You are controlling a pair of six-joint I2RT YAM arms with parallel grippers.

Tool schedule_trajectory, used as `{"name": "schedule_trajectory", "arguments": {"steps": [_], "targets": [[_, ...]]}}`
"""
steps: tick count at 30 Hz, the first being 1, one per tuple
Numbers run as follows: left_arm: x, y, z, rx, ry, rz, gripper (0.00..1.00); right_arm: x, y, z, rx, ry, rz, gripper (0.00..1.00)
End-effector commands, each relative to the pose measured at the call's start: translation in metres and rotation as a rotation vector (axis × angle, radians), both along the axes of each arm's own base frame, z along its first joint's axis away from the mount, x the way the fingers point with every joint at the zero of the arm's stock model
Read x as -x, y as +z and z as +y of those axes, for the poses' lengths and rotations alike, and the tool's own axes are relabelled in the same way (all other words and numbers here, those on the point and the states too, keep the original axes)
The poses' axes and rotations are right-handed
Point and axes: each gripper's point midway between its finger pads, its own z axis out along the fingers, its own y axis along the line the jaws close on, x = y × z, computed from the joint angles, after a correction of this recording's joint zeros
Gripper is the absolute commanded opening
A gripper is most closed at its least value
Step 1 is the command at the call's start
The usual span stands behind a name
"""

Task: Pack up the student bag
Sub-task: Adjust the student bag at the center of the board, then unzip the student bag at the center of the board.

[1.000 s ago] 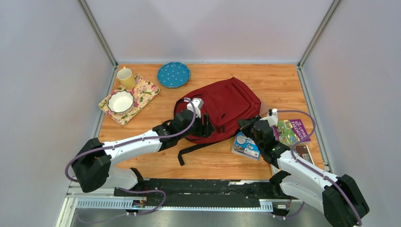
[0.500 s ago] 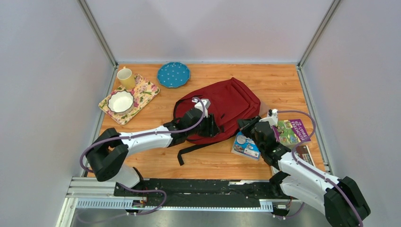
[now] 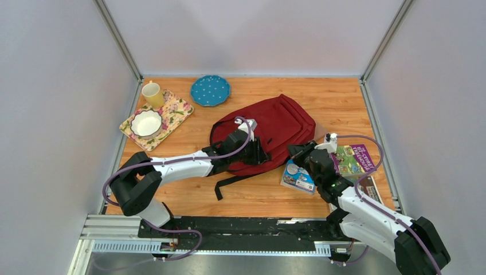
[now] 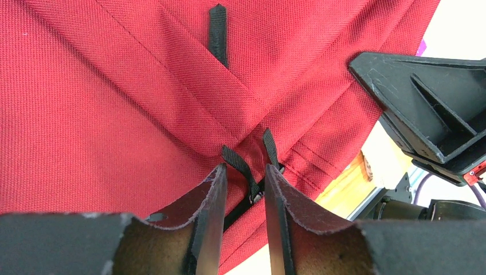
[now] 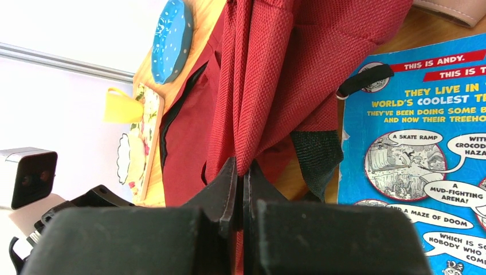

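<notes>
At the far left of the surface (image 3: 258, 192) lies a flowered tray (image 3: 179, 107) with a white bowl (image 3: 146, 122) on it and a yellow mug (image 3: 152, 94) at its far corner. A blue dotted plate (image 3: 210, 90) lies just to the right of them. None of these has shifted in the last second.

My left arm (image 3: 183, 166) has changed. It has stretched farther right, its shoulder swung forward, and its wrist now sits over the near left part of the student bag (image 3: 281, 123). My left jaws have been narrowing. Their fingers (image 4: 209, 200) now stand a slim gap apart with a black zipper pull (image 4: 243, 172) between the tips. I see no clamp on the pull yet.

The student bag lies flat a little right of the middle, dark red, where it lay a second ago.

My right arm (image 3: 367, 209) has barely moved. Its jaws stay closed, the fingers (image 5: 220, 189) pinching a fold of the bag's red fabric at its near right edge.

A blue book (image 3: 299, 176) lies just beside that corner. A purple and green book (image 3: 352, 159) lies farther right, near the edge of the surface. Both are where they were.
</notes>
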Motion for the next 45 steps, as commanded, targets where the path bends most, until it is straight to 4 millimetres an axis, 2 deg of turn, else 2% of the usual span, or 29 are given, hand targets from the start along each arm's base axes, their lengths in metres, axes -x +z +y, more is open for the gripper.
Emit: {"name": "schedule_trajectory", "arguments": {"steps": [1, 3, 8, 12, 14, 17, 20, 21, 22, 24, 25, 26, 27, 29, 31, 32, 33, 34, 35, 36, 38, 40, 41, 42, 43, 44, 45], "targets": [[-0.005, 0.013, -0.009, 0.033, 0.011, -0.01, 0.38, -0.005, 0.031, 0.005, -0.055, 0.002, -0.105, 0.0], [-0.007, 0.013, -0.011, 0.04, 0.015, -0.009, 0.38, -0.005, 0.031, 0.004, -0.053, 0.0, -0.107, 0.0], [-0.011, 0.008, -0.018, 0.048, 0.025, 0.012, 0.29, -0.005, 0.034, 0.004, -0.066, -0.001, -0.119, 0.0], [-0.007, -0.001, -0.013, 0.03, 0.034, 0.036, 0.06, -0.005, 0.034, 0.001, -0.057, -0.01, -0.122, 0.0], [-0.004, 0.003, -0.01, 0.037, 0.03, 0.029, 0.0, -0.005, 0.033, 0.0, -0.038, -0.014, -0.118, 0.0], [-0.002, 0.0, 0.005, -0.004, 0.043, -0.002, 0.0, -0.007, 0.03, -0.006, 0.009, -0.033, -0.114, 0.0], [0.004, -0.006, 0.031, -0.061, 0.07, -0.03, 0.0, -0.011, 0.032, -0.01, 0.04, -0.04, -0.13, 0.0], [0.008, -0.02, 0.046, -0.107, 0.092, -0.03, 0.0, -0.013, 0.03, -0.013, 0.063, -0.043, -0.128, 0.0], [0.01, -0.012, 0.054, -0.103, 0.099, -0.055, 0.0, -0.014, 0.029, -0.014, 0.076, -0.043, -0.126, 0.0], [0.019, -0.028, 0.08, -0.18, 0.108, -0.07, 0.0, -0.019, 0.033, -0.016, 0.098, -0.017, -0.134, 0.0], [0.021, -0.021, 0.087, -0.178, 0.113, -0.094, 0.0, -0.022, 0.03, -0.016, 0.107, -0.004, -0.121, 0.0], [0.026, -0.027, 0.1, -0.221, 0.115, -0.09, 0.0, -0.021, 0.031, -0.008, 0.096, 0.05, -0.124, 0.0], [0.029, -0.027, 0.113, -0.231, 0.14, -0.107, 0.0, -0.027, 0.035, -0.011, 0.099, 0.057, -0.133, 0.0], [0.035, -0.029, 0.125, -0.239, 0.147, -0.119, 0.0, -0.03, 0.029, -0.004, 0.124, 0.124, -0.114, 0.0], [0.04, -0.027, 0.134, -0.222, 0.151, -0.139, 0.0, -0.037, 0.036, 0.0, 0.165, 0.169, -0.139, 0.0], [0.043, -0.027, 0.136, -0.223, 0.137, -0.144, 0.0, -0.04, 0.028, 0.003, 0.184, 0.196, -0.109, 0.0], [0.048, -0.026, 0.136, -0.211, 0.112, -0.146, 0.0, -0.038, 0.028, 0.012, 0.182, 0.261, -0.108, 0.0], [0.05, -0.027, 0.136, -0.211, 0.102, -0.146, 0.0, -0.043, 0.037, 0.018, 0.199, 0.298, -0.127, 0.0], [0.052, -0.026, 0.135, -0.206, 0.094, -0.146, 0.0, -0.043, 0.031, 0.024, 0.203, 0.339, -0.107, 0.0], [0.056, -0.026, 0.13, -0.187, 0.06, -0.14, 0.0, -0.045, 0.029, 0.026, 0.209, 0.357, -0.102, 0.0], [0.062, -0.02, 0.118, -0.155, 0.011, -0.154, 0.0, -0.051, 0.041, 0.036, 0.228, 0.414, -0.135, 0.0], [0.067, -0.018, 0.106, -0.149, -0.037, -0.161, 0.0, -0.052, 0.023, 0.046, 0.244, 0.488, -0.044, 0.0], [0.068, -0.016, 0.101, -0.147, -0.05, -0.163, 0.0, -0.064, 0.034, 0.049, 0.251, 0.479, -0.043, 0.0], [0.07, -0.013, 0.091, -0.148, -0.072, -0.163, 0.0, -0.072, 0.018, 0.046, 0.27, 0.475, 0.017, 0.0], [0.07, -0.012, 0.087, -0.151, -0.08, -0.161, 0.0, -0.076, 0.011, 0.045, 0.281, 0.485, 0.053, 0.0], [0.068, -0.007, 0.08, -0.131, -0.082, -0.17, 0.0, -0.084, 0.017, 0.045, 0.281, 0.496, 0.066, 0.01], [0.067, -0.007, 0.075, -0.132, -0.085, -0.168, 0.0, -0.085, 0.01, 0.04, 0.285, 0.527, 0.108, 0.15]]}}
